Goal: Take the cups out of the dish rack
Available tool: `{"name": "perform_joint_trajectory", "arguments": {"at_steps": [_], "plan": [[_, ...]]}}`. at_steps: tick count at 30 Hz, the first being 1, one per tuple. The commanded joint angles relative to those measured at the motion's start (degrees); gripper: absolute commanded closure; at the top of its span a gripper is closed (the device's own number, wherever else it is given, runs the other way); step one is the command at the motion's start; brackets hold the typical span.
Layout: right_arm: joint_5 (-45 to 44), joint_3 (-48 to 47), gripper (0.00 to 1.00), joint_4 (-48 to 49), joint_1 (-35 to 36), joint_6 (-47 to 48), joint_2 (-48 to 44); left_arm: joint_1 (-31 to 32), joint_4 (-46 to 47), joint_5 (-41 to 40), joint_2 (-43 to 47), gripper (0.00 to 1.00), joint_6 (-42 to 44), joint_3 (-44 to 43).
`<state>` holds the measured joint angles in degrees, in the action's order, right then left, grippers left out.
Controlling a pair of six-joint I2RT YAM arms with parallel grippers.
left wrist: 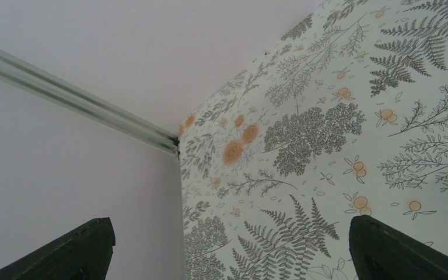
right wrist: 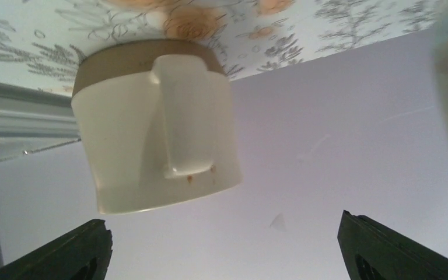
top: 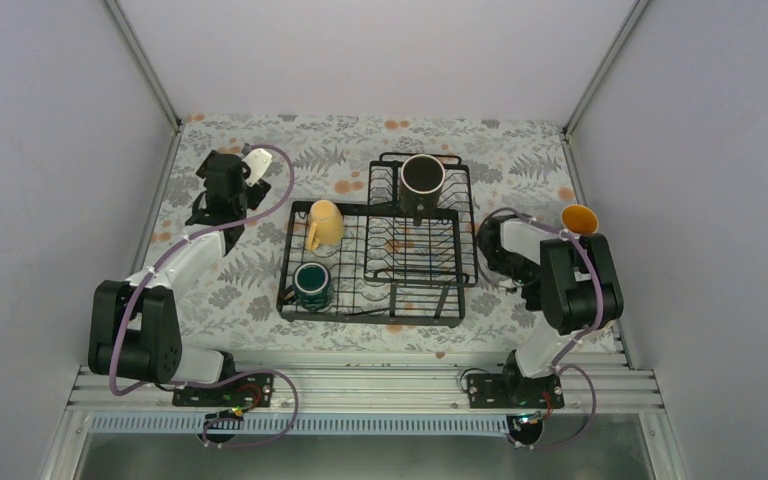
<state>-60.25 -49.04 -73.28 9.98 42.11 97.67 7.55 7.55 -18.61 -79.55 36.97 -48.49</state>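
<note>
Right gripper (right wrist: 223, 233) fingers are spread and empty. Just beyond them a cream-white mug (right wrist: 151, 128) sits free on the tablecloth (right wrist: 35, 35), wall (right wrist: 338, 146) close behind. Left gripper (left wrist: 230, 233) fingers are also spread and empty, facing the corner (left wrist: 178, 143). This set-down looks done; next, back clear of the mug, then reach the dish rack (top: 460, 300) for the yellow mug (top: 323, 225), teal mug (top: 312, 285) and black mug (top: 422, 180).

Black wire rectangular dish rack (top: 430, 300) sits mid-bench on the leaf-print cloth (top: 230, 290). Inside it, a pale yellow handled mug (top: 324, 224) lies tilted at far left, a dark teal-green mug (top: 312, 285) stands near left, and a black mug (top: 422, 178) fills the raised basket. Off to the right, a white mug with orange inside (top: 580, 217) stands beside the right arm (top: 560, 280).
</note>
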Motion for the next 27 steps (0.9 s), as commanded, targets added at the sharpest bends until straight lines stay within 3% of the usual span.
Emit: {"name": "perform_joint_trajectory", "arguments": {"at_steps": [1,12,20,27], "plan": [[6.89,-5.31,0.0,-0.37,0.66,4.12,-4.9,-0.17,-0.93,-0.29,1.41,0.0,0.89,-1.99],[25.89,-14.82,0.0,-0.29,-0.17,14.66,-19.91,-0.16,-3.05,-0.75,2.53,0.0,0.12,-3.36],[45.45,-31.97,0.0,9.58,-0.26,18.05,-25.83,0.01,-5.23,-1.08,3.69,0.0,-1.31,-5.34],[58.56,-44.08,0.0,16.35,-0.35,9.62,-24.35,0.51,-7.0,-1.24,4.23,0.0,-2.64,-6.6]]}}
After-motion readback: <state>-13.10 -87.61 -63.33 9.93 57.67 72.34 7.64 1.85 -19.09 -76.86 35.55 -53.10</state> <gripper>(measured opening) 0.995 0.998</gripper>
